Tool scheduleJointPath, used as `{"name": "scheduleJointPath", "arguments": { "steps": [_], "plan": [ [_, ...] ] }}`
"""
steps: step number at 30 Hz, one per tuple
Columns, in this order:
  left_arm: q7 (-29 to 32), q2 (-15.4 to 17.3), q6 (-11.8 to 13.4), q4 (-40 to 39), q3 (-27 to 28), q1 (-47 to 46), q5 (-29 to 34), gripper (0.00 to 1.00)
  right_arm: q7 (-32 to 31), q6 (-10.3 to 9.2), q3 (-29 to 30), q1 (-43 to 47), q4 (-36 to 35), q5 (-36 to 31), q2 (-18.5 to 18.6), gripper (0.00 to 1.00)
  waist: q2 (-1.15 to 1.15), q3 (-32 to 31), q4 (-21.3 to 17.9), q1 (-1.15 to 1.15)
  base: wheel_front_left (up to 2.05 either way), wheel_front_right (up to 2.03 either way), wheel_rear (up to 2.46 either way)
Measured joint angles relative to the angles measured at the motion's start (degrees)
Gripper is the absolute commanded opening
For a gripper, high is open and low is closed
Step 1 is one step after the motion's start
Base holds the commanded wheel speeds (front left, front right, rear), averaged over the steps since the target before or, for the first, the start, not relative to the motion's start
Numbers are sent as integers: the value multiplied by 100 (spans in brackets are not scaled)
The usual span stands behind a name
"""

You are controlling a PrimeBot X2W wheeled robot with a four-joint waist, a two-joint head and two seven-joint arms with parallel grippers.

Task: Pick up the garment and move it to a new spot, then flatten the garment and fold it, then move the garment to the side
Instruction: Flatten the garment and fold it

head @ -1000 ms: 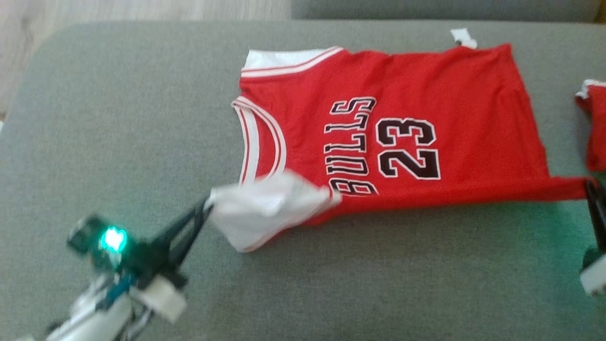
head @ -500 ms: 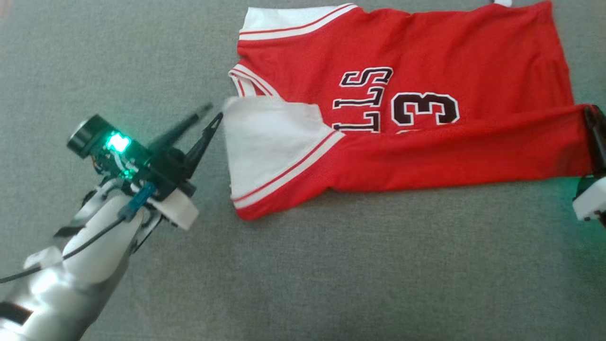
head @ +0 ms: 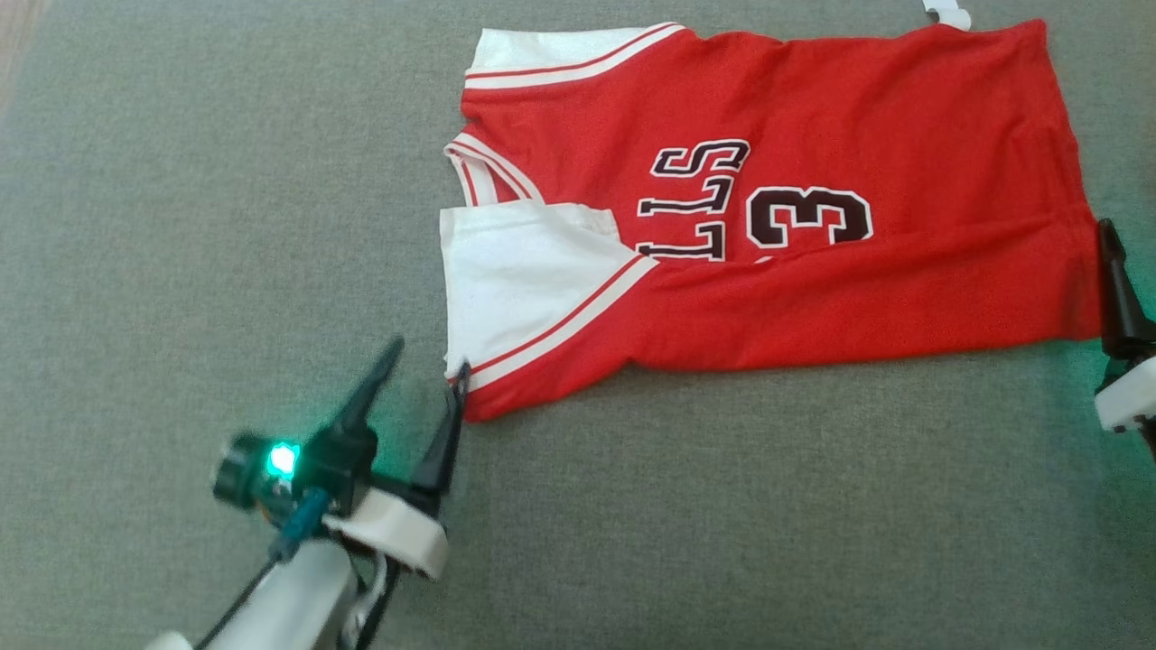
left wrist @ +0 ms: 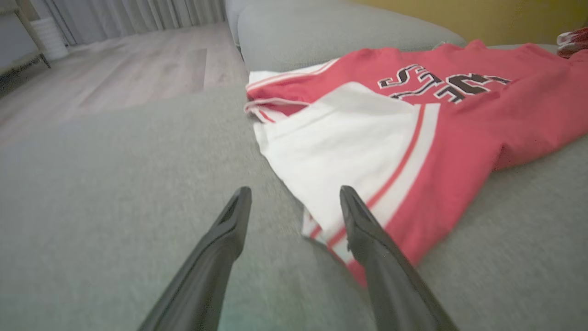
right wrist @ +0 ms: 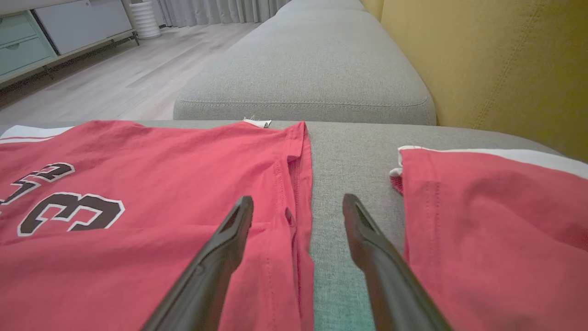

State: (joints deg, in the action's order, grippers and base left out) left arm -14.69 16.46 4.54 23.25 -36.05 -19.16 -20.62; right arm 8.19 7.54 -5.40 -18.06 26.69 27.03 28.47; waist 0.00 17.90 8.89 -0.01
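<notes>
Smooth cloth jersey (head: 813, 108) — coarse-woven cushion (head: 722, 506)

A broad grey upholstered cushion (head: 181, 181) spread across the head view as the working surface, its weave plain and even. In the right wrist view a second grey cushion (right wrist: 303, 78) butted against it at the upper centre, with a stitched seam along its front edge. A mustard-yellow padded backrest (right wrist: 482, 69) rose at the upper right. Another red cloth (right wrist: 487, 230) with a white band on its upper edge lay on the grey surface at the right. Pale wooden flooring (right wrist: 115, 78) stretched across the upper left, reaching grey curtains (right wrist: 216, 10), a white ribbed cylinder (right wrist: 143, 18) and a low cabinet (right wrist: 27, 46) with teal drawers.
</notes>
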Motion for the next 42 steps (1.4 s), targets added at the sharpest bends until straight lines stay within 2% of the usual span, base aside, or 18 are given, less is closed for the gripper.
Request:
{"name": "scheduleJointPath", "arguments": {
  "steps": [6,13,21,22,24,25,29,35,42],
  "plan": [
    [0,-377,-234,448,256,185,-471,100,57,0,-2,-1,114,22,-89,100,0,-55,-50,0,0,0,0],
    [-10,-572,-536,862,278,68,-515,100,97,0,-33,-5,215,77,-88,100,0,-46,-123,0,0,0,0],
    [-35,-726,-709,1280,232,-85,-512,100,142,0,-79,-16,406,125,-89,100,0,-94,-115,0,0,0,0],
    [-12,-738,-714,1328,229,-108,-513,77,137,0,-78,-24,463,129,-90,100,0,-105,-112,0,0,0,0],
    [35,-746,-766,1405,200,-168,-514,6,10,0,-65,-57,619,130,-103,100,0,-126,-108,0,0,0,0],
    [40,-759,-793,1423,181,-179,-516,0,-57,0,-55,-88,717,129,-118,100,0,-136,-108,1,0,0,0],
    [42,-755,-810,1440,110,-207,-526,0,-401,0,9,-295,1089,121,-221,100,0,-162,-84,1,0,0,0],
    [51,-683,-795,1395,64,-278,-393,0,-814,0,-77,-364,1254,255,-267,100,0,-212,12,1,0,0,0],
    [51,-532,-704,1355,48,-277,-341,0,-762,0,-33,-109,546,575,-154,100,0,-322,112,1,0,0,0]
  ]
}}
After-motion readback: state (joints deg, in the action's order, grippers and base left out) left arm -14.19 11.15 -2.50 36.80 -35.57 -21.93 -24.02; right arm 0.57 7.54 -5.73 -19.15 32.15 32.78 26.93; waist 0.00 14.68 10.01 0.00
